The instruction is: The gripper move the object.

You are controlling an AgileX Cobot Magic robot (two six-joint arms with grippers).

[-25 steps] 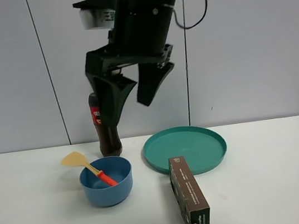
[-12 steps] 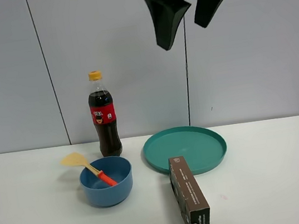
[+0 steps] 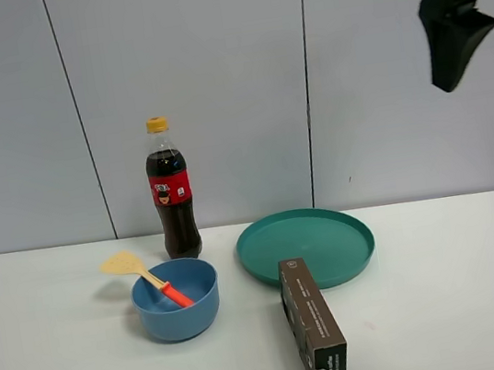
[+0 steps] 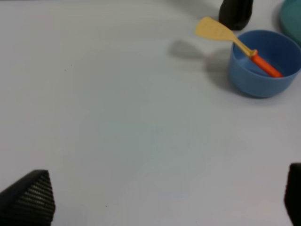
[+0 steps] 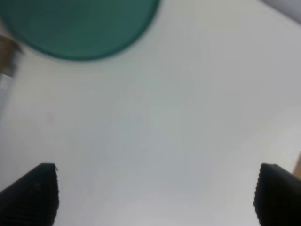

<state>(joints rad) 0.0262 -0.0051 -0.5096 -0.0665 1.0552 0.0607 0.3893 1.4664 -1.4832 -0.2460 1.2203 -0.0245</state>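
The spatula [image 3: 149,279], with a pale yellow slotted head and an orange-red handle, leans in a blue bowl [image 3: 179,312], handle end inside and head sticking out over the left rim. It also shows in the left wrist view [image 4: 235,42] with the bowl [image 4: 259,81]. My right gripper [image 3: 484,28] hangs open and empty high at the upper right, far from the spatula. Its open fingertips frame bare table in the right wrist view [image 5: 155,193]. My left gripper [image 4: 160,195] is open and empty, well short of the bowl; it does not show in the exterior view.
A cola bottle [image 3: 172,196] stands behind the bowl. A teal plate [image 3: 305,251] lies right of the bowl and shows in the right wrist view [image 5: 80,28]. A dark brown box [image 3: 312,324] stands in front of the plate. The white table [image 3: 451,303] ends near the wall.
The open black gripper has risen from above the bowl and swung to the upper right, uncovering the bottle. The spatula, bowl, plate and box have not moved.
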